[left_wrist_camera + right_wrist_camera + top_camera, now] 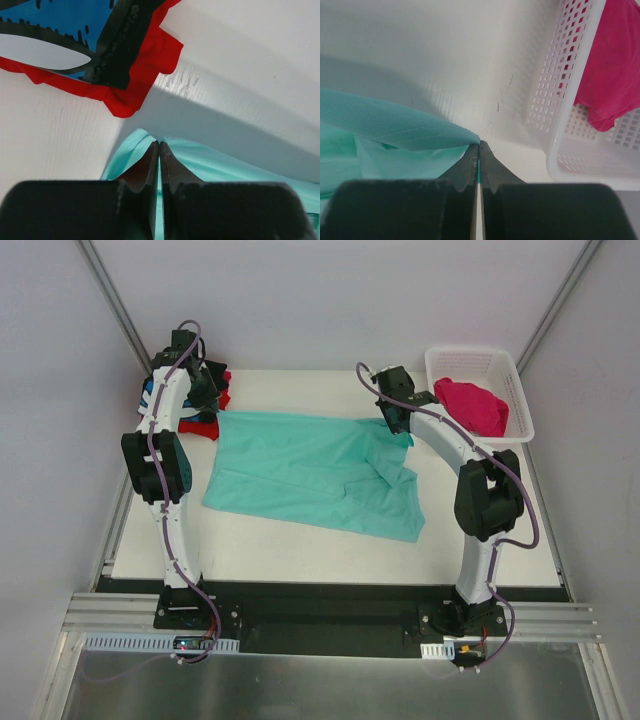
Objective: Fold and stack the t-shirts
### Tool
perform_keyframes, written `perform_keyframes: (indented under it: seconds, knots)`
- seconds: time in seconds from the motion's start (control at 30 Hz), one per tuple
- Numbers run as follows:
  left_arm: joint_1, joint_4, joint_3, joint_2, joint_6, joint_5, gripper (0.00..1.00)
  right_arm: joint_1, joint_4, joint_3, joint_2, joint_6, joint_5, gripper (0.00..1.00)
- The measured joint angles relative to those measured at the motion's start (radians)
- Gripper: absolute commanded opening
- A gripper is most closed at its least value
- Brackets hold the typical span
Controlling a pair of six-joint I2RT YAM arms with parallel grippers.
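The mint-teal t-shirt point(310, 472) lies spread across the middle of the table, creased at its right side. My left gripper point(212, 400) is shut on its far left corner point(135, 142). My right gripper point(394, 420) is shut on its far right corner point(455, 137). Each wrist view shows a thin strip of teal cloth pinched between the closed fingers. Behind the left arm lies a black t-shirt with a blue and white print point(60, 30) on top of a red t-shirt point(150, 65). The magenta-pink t-shirt point(474, 405) sits bunched in the basket.
A white lattice basket point(518, 408) stands at the far right corner of the table, close to my right gripper and seen as a basket wall point(555, 110) in the right wrist view. Grey walls enclose the table on three sides.
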Motion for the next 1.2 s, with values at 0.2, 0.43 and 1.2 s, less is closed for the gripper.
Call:
perform_keyframes:
  seconds: [0.2, 0.43, 1.2]
  knots:
    - [-0.008, 0.022, 0.013, 0.009, 0.018, -0.039, 0.0, -0.041, 0.05, 0.042, 0.077, -0.035, -0.076, 0.01]
    - [-0.005, 0.069, 0.044, 0.015, 0.025, -0.077, 0.0, -0.053, 0.088, 0.062, 0.084, -0.057, -0.197, 0.01]
    - [-0.001, 0.101, -0.019, 0.015, 0.049, -0.092, 0.0, 0.107, -0.073, -0.038, -0.043, -0.041, -0.387, 0.01]
